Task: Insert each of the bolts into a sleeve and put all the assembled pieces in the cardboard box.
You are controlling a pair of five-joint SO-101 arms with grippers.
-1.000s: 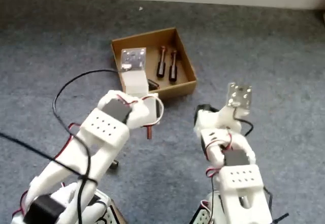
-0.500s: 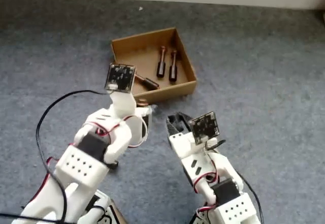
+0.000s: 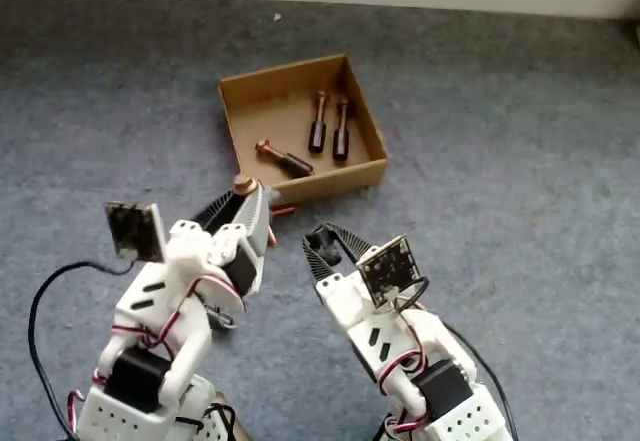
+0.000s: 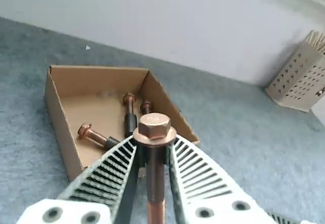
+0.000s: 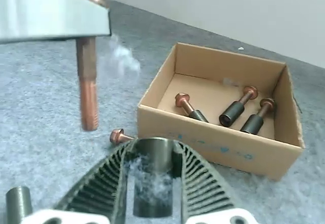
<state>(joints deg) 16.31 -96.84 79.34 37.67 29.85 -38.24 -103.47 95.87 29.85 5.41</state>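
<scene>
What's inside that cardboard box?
Three sleeved bolts lie in the box: two side by side, a third angled apart. Their shanks are partly covered by the sleeves.

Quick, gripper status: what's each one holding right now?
Left gripper: closed on a bolt.
Right gripper: closed on a sleeve.
</scene>
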